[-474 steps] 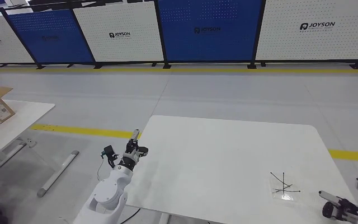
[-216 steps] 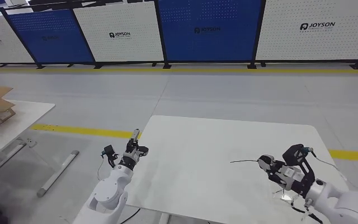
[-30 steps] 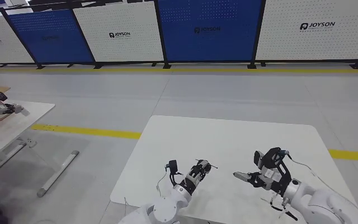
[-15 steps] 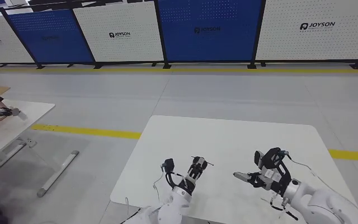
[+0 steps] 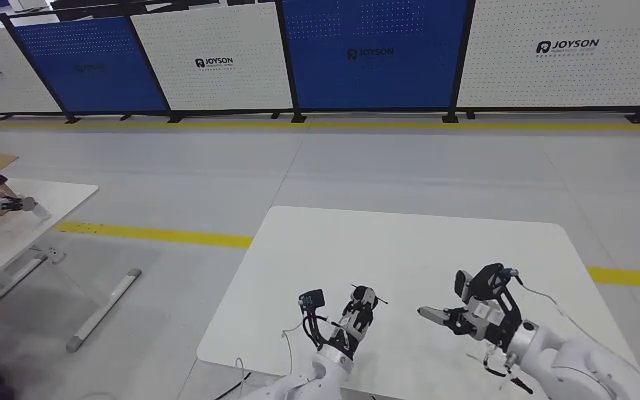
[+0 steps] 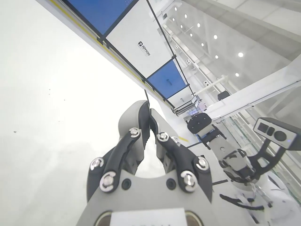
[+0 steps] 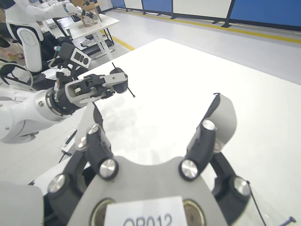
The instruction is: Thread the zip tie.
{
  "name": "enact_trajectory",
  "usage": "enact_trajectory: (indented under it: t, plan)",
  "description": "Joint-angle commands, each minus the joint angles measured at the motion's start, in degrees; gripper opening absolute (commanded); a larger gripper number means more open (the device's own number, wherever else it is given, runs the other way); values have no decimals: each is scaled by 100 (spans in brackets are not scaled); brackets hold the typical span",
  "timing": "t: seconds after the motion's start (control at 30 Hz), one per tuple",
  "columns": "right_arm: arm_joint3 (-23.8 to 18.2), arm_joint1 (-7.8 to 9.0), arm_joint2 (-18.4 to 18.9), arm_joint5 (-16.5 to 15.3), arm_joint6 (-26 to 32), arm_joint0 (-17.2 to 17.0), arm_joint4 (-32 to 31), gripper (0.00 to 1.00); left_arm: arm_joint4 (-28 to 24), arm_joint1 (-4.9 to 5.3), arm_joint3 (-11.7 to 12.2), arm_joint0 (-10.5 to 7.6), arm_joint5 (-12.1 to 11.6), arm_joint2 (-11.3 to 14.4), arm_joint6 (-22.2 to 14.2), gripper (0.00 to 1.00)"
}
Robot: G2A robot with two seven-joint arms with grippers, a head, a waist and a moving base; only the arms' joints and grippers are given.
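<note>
A thin black zip tie [image 5: 365, 291] is pinched in my left gripper [image 5: 361, 303], which is shut on it above the white table's [image 5: 400, 240] near-left part. In the left wrist view its strap [image 6: 146, 95] pokes out past the closed fingertips [image 6: 144, 109]. The right wrist view shows the left gripper [image 7: 118, 83] with the zip tie [image 7: 130, 92] sticking out both sides, the small head end toward me. My right gripper [image 5: 430, 315] hovers a short way to the right, facing it. It is open [image 7: 157, 111] with nothing between its fingers [image 7: 221, 105].
Spare black zip ties [image 7: 257, 204] lie on the table under my right arm, near the front right edge. Another white table [image 5: 40, 200] stands far left, across the floor, where another robot [image 7: 28, 12] works. Pegboard panels [image 5: 370, 50] close off the back.
My left arm has shifted well to the right and its wrist turned, with the zip tie now pinched. The right arm has moved in over the table, open.
</note>
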Motion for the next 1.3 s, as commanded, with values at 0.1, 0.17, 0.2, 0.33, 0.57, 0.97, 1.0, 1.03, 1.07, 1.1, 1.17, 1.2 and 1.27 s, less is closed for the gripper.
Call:
enact_trajectory:
  t: [0.1,0.17,0.2,0.33,0.57,0.97,1.0,1.03,1.07,1.1,1.17,1.2,1.27]
  plan:
    - [22,83,128,-1,315,-3,848,100,404,152,211,-175,191,-406,-1440,0]
    - [24,112,113,-1,361,-13,913,100,501,261,137,-142,65,-685,-2013,0]
    - [22,123,92,-1,383,-14,892,100,459,308,93,-105,6,-849,-2196,0]
    - [9,151,13,-1,371,25,858,100,436,521,-108,151,-393,-1431,-3215,0]
    - [9,151,13,-1,371,25,858,100,-12,580,-182,311,-731,-1751,-3402,0]
    - [9,151,13,-1,371,25,858,100,-359,561,-206,328,-772,-1819,-3452,0]
    - [9,151,13,-1,371,25,858,100,-524,559,-241,352,-809,-1860,-3517,0]
    - [9,151,13,-1,371,25,858,100,-696,563,-293,384,-865,-1919,-3602,0]
    - [9,151,13,-1,371,25,858,100,-950,572,-371,446,-913,-2030,-3685,0]
    - [9,151,13,-1,371,25,858,100,-1087,584,-439,496,-928,-2120,-3745,0]
    - [9,151,13,-1,371,25,858,100,-1339,610,-622,616,-961,-2298,-3872,0]
    - [9,151,13,-1,371,25,858,100,-1507,627,-753,712,-936,-2407,-3948,0]
    - [9,151,13,-1,371,25,858,100,-1738,651,-958,824,-789,-2538,-4161,0]
